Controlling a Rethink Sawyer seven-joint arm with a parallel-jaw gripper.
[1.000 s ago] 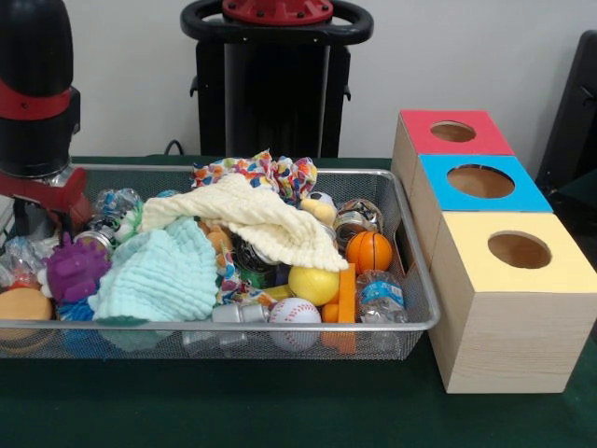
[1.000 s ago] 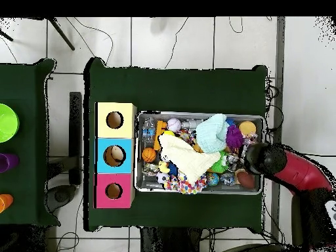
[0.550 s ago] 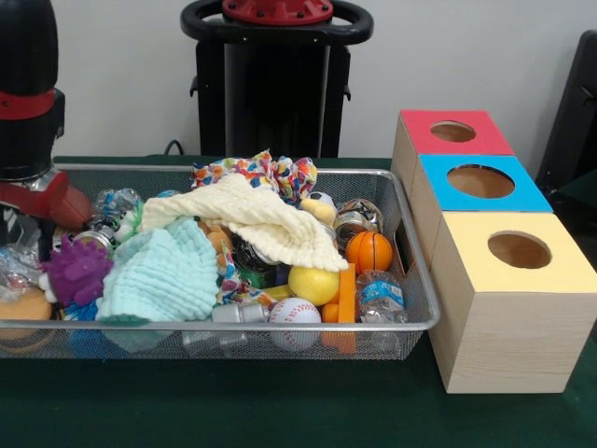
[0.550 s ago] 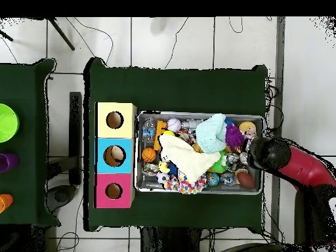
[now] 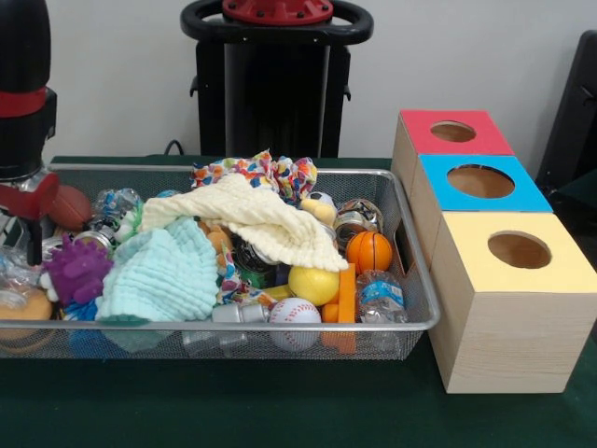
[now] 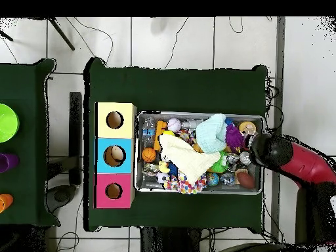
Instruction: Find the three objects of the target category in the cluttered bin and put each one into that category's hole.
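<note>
Still searching — gripper (image 5: 26, 233) at the bin's (image 5: 410, 233) left edge, fingers open; next, settle on a target like the baseball (image 5: 295, 313).

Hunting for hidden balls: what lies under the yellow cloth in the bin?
Peeking out from under the yellow cloth are a dark can and an orange plush toy. Whatever lies beneath the cloth's middle is covered and cannot be seen.

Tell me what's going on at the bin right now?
The robot arm is down at one end of the wire bin, over the clutter beside the purple spiky toy and the small brown football. It holds nothing. The cloths, balls and cans lie in the bin; the three boxes with holes wait beside it.
</note>
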